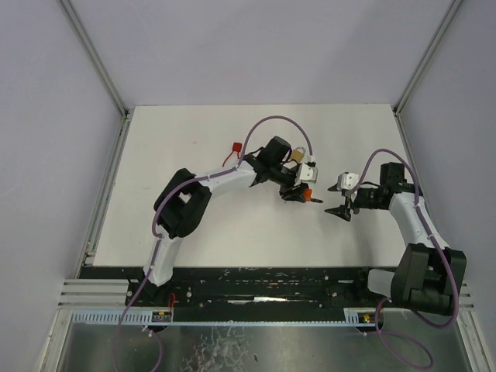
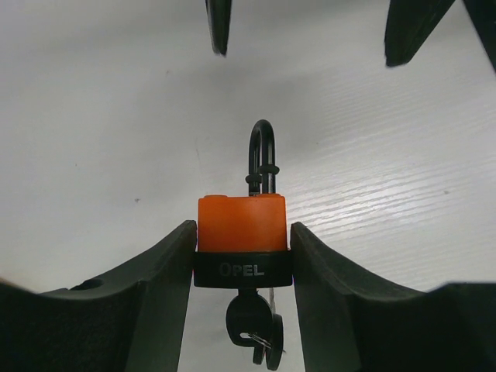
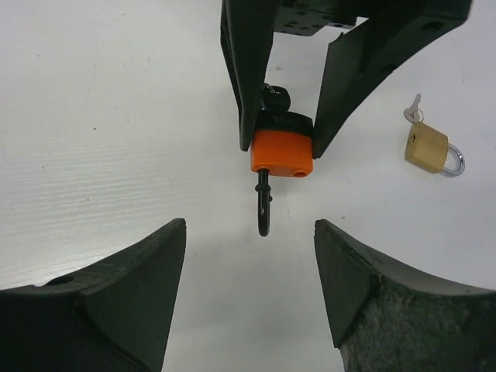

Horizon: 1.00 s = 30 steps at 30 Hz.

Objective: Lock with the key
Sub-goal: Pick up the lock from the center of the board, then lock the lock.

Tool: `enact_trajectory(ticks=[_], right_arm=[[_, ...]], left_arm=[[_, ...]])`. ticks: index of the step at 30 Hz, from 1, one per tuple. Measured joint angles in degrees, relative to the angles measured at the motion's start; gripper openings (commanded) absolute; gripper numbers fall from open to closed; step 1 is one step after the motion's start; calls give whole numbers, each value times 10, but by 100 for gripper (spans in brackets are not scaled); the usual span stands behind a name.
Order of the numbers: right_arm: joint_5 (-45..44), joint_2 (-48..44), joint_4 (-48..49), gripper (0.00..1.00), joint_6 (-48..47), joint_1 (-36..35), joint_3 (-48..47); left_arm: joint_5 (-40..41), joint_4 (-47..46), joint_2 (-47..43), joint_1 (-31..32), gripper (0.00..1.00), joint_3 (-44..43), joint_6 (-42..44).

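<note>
**White tabletop [image 1: 194, 232]: padlock [image 2: 241, 223] held by left gripper [image 1: 298, 194]**

Left jaws are clamped on the orange padlock's sides near the tabletop's middle. Its key [image 2: 252, 318] sits in the black base; the shackle [image 2: 262, 155] points at the right gripper [image 1: 339, 200]. Right jaws stand apart, empty, short of the shackle. A brass padlock [image 3: 427, 147] lies nearby.

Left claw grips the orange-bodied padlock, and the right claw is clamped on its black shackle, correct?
No. The left claw does grip the orange-bodied padlock, but the right claw stands open, clear of the black shackle; the right wrist view shows it.
</note>
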<state>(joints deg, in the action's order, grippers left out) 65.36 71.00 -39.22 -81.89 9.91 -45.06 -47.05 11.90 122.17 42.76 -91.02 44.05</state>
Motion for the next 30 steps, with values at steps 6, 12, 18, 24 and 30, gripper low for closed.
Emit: enact_trajectory(ticks=[6,12,18,24,30], right_arm=[[-16,-9,34,69,-26,-22,31],[-28,-12,59,60,-21,-36,38],[-39,-2,72,52,-9,-44,38],[-53,9,85,44,3,-56,38],[-62,15,93,32,13,-68,38]], left_arm=[[-50,-13,-1,-5,0,0,-23],[-88,-23,-1,-8,0,0,-50],[-109,-33,-1,-15,0,0,-68],[-123,-38,-1,-17,0,0,-77],[-137,-54,-1,-19,0,0,-91]])
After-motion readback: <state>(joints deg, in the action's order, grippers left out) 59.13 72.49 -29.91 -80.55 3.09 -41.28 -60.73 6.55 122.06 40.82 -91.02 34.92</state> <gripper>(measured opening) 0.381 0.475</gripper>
